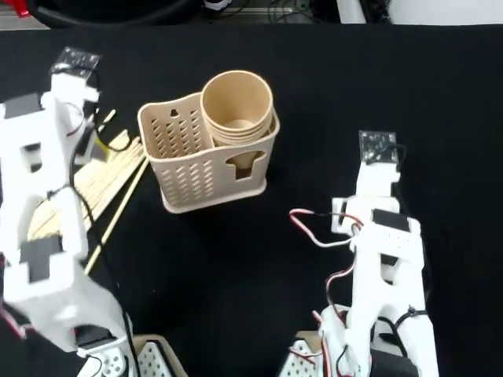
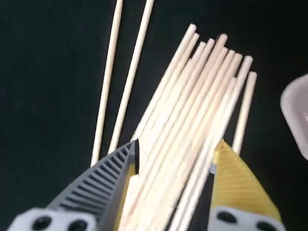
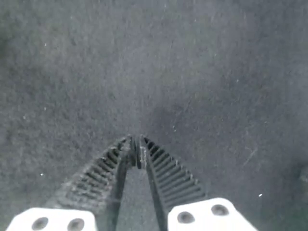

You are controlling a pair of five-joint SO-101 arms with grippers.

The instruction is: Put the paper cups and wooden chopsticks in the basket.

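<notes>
Left gripper (image 2: 176, 147) low, jaws wide astride chopsticks (image 2: 202, 82) — right gripper (image 3: 136, 144) pinched closed, empty.

High view: a fixed camera overhead, facing steeply down over the whole black cloth-covered counter (image 1: 314, 94), far enough off to take in both arms.

Left wrist view: camera sits behind the left claw (image 2: 175, 154) and faces forward along it, very near the bundle of pale round wooden chopsticks (image 2: 192, 106).

The same bundle lies beside the white left arm (image 1: 43, 228) in the high view (the shared patch).

Right wrist view: camera sits behind the right claw (image 3: 135, 149), facing down, close over bare counter.
</notes>
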